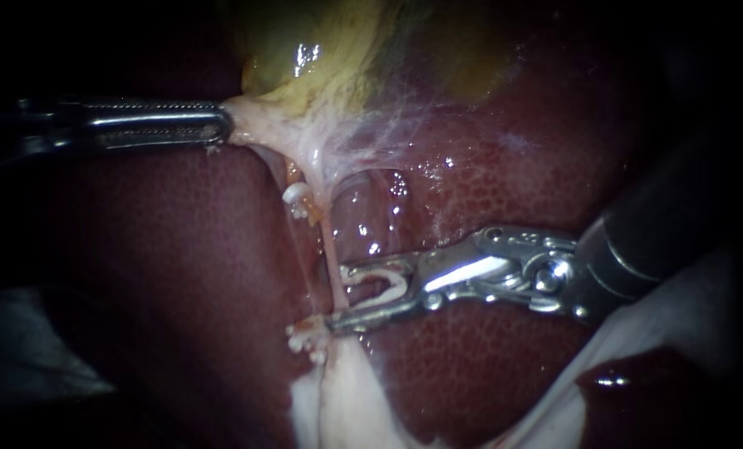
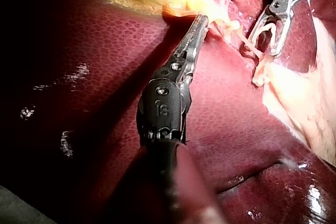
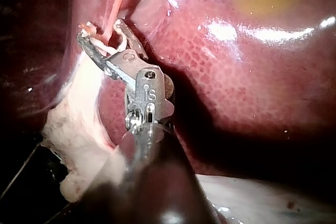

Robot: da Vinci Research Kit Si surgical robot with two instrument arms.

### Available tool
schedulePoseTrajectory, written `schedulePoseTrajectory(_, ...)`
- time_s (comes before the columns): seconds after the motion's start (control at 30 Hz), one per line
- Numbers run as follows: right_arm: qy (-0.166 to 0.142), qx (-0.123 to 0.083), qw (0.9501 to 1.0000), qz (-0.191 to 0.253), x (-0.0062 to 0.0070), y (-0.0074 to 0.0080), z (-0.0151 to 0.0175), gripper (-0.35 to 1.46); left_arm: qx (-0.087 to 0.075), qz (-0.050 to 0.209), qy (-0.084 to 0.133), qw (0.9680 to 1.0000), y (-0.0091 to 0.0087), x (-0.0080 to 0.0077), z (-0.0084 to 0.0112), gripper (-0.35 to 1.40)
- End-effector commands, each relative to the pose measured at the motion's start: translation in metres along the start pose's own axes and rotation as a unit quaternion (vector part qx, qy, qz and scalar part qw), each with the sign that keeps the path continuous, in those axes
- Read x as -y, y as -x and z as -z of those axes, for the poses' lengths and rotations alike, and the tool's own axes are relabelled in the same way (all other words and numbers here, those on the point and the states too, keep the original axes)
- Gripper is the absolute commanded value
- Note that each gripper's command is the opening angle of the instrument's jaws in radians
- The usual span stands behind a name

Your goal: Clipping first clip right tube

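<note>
Over the dark red liver [image 1: 513, 183], below the yellow gallbladder [image 1: 322, 50]: left tool [image 1: 218, 126] jaws are closed flat on the gallbladder's pale neck. Right tool [image 1: 338, 297] jaws are spread wide. Right tube [image 1: 332, 249] crosses the gap near their tips; it is thin, pale pink, straight and glossy. Both jaws carry a white U-shaped clip [image 1: 388, 281], its legs either side of the tube.

Liver [image 1: 513, 191] wet, glossy; right instrument [image 1: 344, 295] shiny metal.
</note>
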Motion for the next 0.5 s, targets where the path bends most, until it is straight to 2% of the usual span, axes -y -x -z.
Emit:
schedulePoseTrajectory(0.03,-0.007,-0.003,1.0,0.0,-0.0001,0.0001,-0.0002,0.48,0.0,0.0,0.0,1.0,0.0,0.0,0.0,-0.35)
schedulePoseTrajectory(0.23,-0.045,-0.022,0.9988,-0.005,-0.0004,0.0,-0.001,0.49,0.0,0.0,0.0,1.0,0.0,0.0,0.0,-0.35)
schedulePoseTrajectory(0.33,-0.084,-0.031,0.9959,-0.014,-0.0004,0.0,-0.0013,0.48,0.0,0.0,0.0,1.0,0.0,-0.0001,0.0,-0.35)
schedulePoseTrajectory(0.5,-0.117,-0.035,0.9924,-0.012,-0.0002,-0.0003,-0.0024,0.47,0.0,0.0,0.0,1.0,0.0,-0.0001,0.0,-0.35)
